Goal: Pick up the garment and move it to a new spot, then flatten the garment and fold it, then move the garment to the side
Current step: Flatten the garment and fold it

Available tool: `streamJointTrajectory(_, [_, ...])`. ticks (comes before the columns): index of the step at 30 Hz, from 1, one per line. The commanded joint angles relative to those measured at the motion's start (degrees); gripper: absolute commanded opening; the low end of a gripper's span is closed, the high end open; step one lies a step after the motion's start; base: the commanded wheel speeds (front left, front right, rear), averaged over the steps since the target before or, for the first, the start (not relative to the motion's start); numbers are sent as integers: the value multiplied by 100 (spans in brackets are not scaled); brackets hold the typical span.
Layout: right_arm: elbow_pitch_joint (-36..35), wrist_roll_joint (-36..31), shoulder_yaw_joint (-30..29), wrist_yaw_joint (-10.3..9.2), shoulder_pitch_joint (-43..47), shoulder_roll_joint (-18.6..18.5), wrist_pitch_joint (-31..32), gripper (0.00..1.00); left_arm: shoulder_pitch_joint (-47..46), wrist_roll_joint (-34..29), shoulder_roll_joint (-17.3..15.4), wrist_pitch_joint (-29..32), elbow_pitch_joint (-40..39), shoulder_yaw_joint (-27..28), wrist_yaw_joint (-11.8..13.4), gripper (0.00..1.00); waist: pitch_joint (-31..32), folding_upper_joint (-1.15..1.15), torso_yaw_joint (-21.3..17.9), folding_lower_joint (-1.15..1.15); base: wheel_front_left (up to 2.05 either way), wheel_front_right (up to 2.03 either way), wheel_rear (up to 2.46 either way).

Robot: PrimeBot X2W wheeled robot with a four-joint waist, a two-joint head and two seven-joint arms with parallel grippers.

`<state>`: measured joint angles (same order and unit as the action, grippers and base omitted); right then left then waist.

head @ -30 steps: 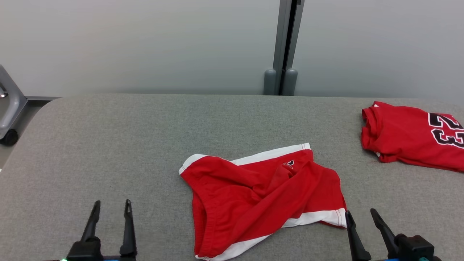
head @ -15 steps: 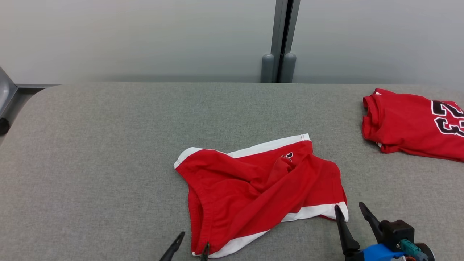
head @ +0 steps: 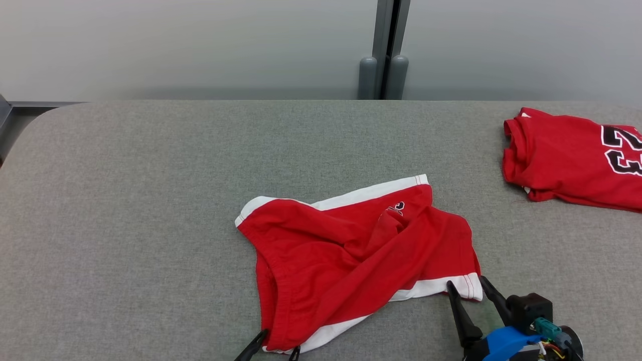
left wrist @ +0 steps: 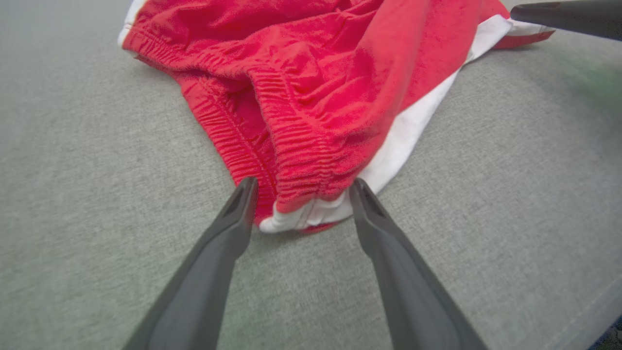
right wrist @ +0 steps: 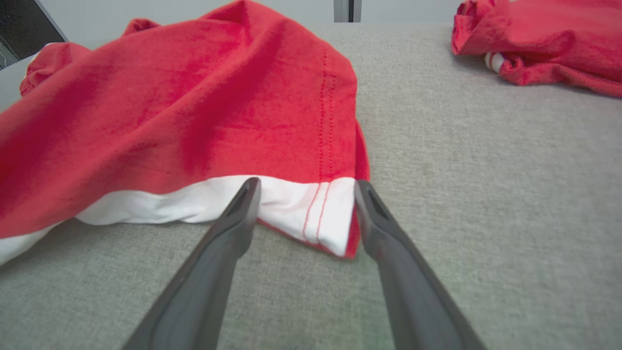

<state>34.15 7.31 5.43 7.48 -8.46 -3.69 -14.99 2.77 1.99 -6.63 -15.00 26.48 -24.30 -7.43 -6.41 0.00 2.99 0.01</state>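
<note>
Both claws spread, at corners of shorts (head: 351, 250)
L gripper (left wrist: 303, 194), well left of shorts 1 s ago, now has waistband corner btwn its fingers; R gripper (right wrist: 306, 194) edged in, white hem corner btwn its tips. Neither pinches cloth.

Red shorts (head: 351, 255) with white trim, red numbered jersey (head: 572, 160), grey tabletop (head: 125, 200).

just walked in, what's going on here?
The robot looks about to grab the crumpled red shorts with white trim on the grey fabric table. Its left hand is open around the waistband corner, its right hand open around a white hem corner. Nothing gripped yet. A red numbered jersey lies far right.
</note>
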Motion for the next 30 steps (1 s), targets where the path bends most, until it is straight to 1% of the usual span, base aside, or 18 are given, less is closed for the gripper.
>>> streamJointTrajectory(1, [54, 58, 39, 4, -102, -11, -26, 100, -140, 27, 8, -26, 46, -29, -4, 100, -9, 0, -4, -1, 0, 0, 0])
streamJointTrajectory(9, [448, 190, 152, 4, -256, -51, -25, 100, -444, 328, 64, -22, 545, -273, -5, 100, -56, 0, 7, -1, 0, 0, 0])
streamJointTrajectory(10, [480, 198, 171, 4, -298, -50, -24, 87, -486, 378, 71, -19, 617, -313, -5, 100, -61, 0, 8, -1, 0, 0, 0])
streamJointTrajectory(11, [521, 220, 192, 4, -334, -50, -24, 11, -521, 453, 78, -18, 684, -343, -5, 51, -64, 0, 5, -1, 0, 0, 0])
streamJointTrajectory(12, [560, 256, 206, 4, -351, -46, -24, 0, -562, 524, 86, -17, 734, -341, -5, 51, -68, 0, 1, -1, 0, 0, 0])
streamJointTrajectory(13, [595, 280, 218, 4, -361, -48, -24, 0, -598, 551, 86, -12, 779, -364, -5, 0, -67, 0, -3, -1, 0, 0, 0])
streamJointTrajectory(17, [550, 359, 262, 4, -332, -68, -25, 0, -699, 720, 93, -13, 872, -452, -5, 0, -34, 0, -32, -1, 0, 0, 0])
streamJointTrajectory(20, [152, 438, 350, 4, -194, -99, -24, 0, -725, 896, 112, -16, 634, -409, -4, 0, 10, 0, -46, -1, 0, 0, 0])
streamJointTrajectory(23, [-294, 510, 426, 3, -101, -235, -24, 0, -772, 1119, 91, -20, 206, -301, -5, 0, 34, 0, -49, -1, 0, 0, 0])
streamJointTrajectory(26, [-733, 608, 481, 4, -175, -355, -25, 0, -920, 1300, -30, -21, -310, -245, -5, 0, 32, 0, -49, -1, 0, 0, 0])
streamJointTrajectory(28, [-984, 663, 540, 4, -394, -507, -25, 0, -1145, 1380, -178, -22, -615, -180, -5, 0, -5, 0, -56, -1, 0, 0, 0])
streamJointTrajectory(30, [-1147, 772, 612, 4, -696, -584, -24, 0, -1477, 1530, -293, -21, -839, -121, -5, 0, -63, 0, -73, -1, 0, 0, 0])
